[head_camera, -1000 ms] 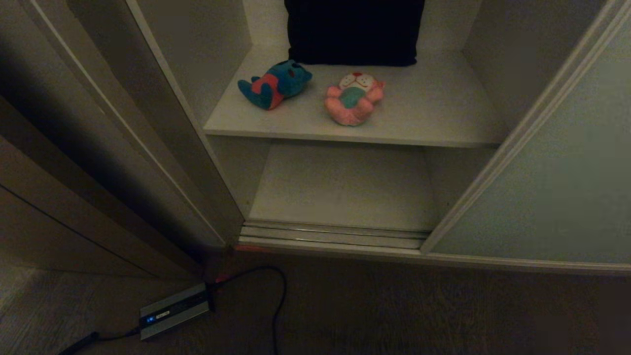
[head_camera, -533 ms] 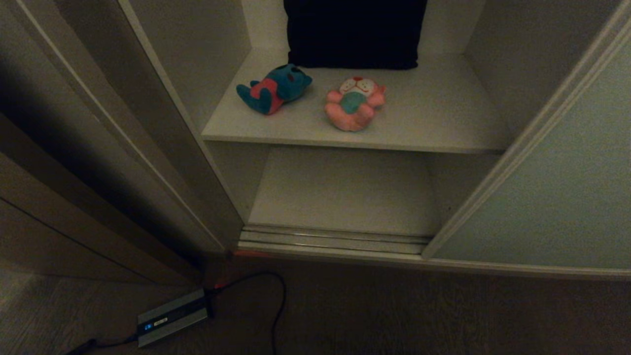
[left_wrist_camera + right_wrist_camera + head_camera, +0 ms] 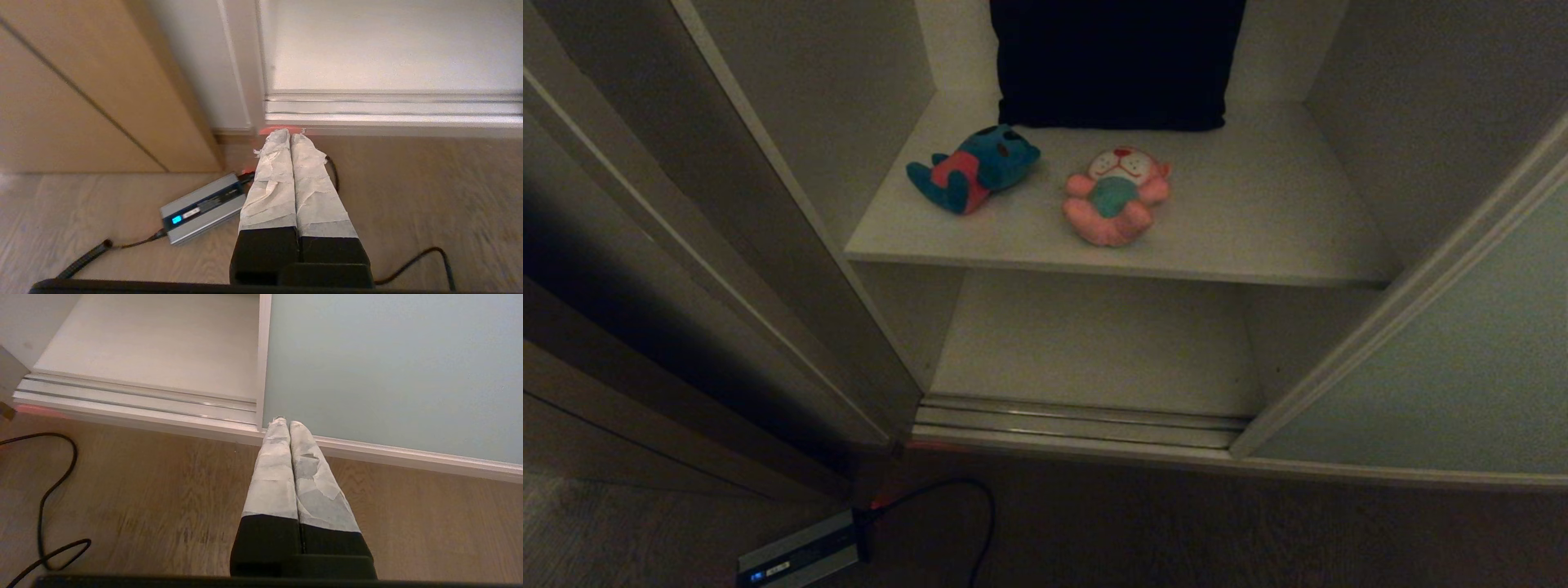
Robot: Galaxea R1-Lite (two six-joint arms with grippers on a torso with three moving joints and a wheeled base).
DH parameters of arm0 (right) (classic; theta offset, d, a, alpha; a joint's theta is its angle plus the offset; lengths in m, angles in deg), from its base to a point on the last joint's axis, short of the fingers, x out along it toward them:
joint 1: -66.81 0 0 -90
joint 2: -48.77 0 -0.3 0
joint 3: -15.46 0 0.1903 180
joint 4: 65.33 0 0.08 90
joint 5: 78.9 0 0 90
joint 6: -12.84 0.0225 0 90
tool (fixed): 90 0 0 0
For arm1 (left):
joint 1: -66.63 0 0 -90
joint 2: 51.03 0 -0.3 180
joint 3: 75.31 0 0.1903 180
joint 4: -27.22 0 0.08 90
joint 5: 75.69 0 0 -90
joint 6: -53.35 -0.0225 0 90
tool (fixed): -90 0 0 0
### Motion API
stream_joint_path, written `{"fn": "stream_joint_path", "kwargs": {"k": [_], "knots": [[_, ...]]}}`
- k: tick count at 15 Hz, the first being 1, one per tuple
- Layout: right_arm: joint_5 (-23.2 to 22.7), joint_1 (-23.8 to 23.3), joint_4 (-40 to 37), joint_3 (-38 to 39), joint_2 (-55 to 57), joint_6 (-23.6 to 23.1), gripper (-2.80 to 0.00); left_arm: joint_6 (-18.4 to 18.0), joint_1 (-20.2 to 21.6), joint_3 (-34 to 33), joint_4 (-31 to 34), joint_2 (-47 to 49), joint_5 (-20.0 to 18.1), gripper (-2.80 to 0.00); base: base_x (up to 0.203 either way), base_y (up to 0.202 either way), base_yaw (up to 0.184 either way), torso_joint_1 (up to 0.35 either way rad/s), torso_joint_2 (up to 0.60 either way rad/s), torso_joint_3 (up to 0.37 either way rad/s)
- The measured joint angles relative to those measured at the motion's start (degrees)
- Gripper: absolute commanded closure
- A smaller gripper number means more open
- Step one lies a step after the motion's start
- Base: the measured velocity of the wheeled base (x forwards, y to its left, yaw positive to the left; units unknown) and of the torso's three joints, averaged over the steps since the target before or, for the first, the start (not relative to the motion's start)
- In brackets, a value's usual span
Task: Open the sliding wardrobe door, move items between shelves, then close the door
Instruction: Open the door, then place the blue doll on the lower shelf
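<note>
- Plush toys first: I judge both to be light, soft and squashy, so they should give under the pads and not slip much. Neither looks fragile.
- Teal toy (image 3: 974, 167) lies on its side on the upper shelf (image 3: 1258, 237). I would take it across the red-pink belly, its thickest part, not by a thin limb.
- Pink toy (image 3: 1116, 196) lies on its back just beside the teal one, apart from it. It has a white face and a teal belly. I would pinch it across the middle of the body.
- Both toys are well above and beyond my claws, which hang low over the floor. A dark folded cloth (image 3: 1112, 61) stands behind them at the back of the shelf.
- Lower shelf (image 3: 1094, 343) is a plain off-white board, ahead of both claws, just past the ribbed floor track (image 3: 1078, 420).
- Sliding wardrobe door (image 3: 392, 363) is a stiff, flat pale grey-green panel with a thin cream frame. It stands slid aside, straight ahead of the right claw. I expect it to be heavy on its track, best pushed at the frame edge.
- Left claw (image 3: 290, 132) is pressed shut and holds nothing. Its tips point at the near corner of the track. A small grey box (image 3: 202, 208) with a cable lies on the floor beside it.
- Right claw (image 3: 286, 422) is likewise closed tight and empty, aimed at the door's bottom corner.
</note>
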Motion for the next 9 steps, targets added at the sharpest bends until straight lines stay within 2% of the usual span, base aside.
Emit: {"fn": "stream_joint_path", "kwargs": {"k": [3,4,6,9], "knots": [[0.0,0.0,0.0,0.0,0.0,0.0,0.00,0.1,0.0,1.0,-2.6,0.1,1.0,0.00,0.000,0.000,0.000,0.000,0.00,0.000],[0.0,0.0,0.0,0.0,0.0,0.0,0.00,-0.1,0.0,4.5,-3.6,0.6,0.7,0.00,0.000,0.000,0.000,0.000,0.00,0.000],[0.0,0.0,0.0,0.0,0.0,0.0,0.00,-0.4,0.0,15.3,-2.6,3.7,-1.3,0.00,0.000,0.000,0.000,0.000,0.00,0.000],[0.0,0.0,0.0,0.0,0.0,0.0,0.00,-0.5,-0.7,33.3,0.3,15.7,-5.8,0.00,0.000,0.000,0.000,0.000,0.00,0.000]]}}
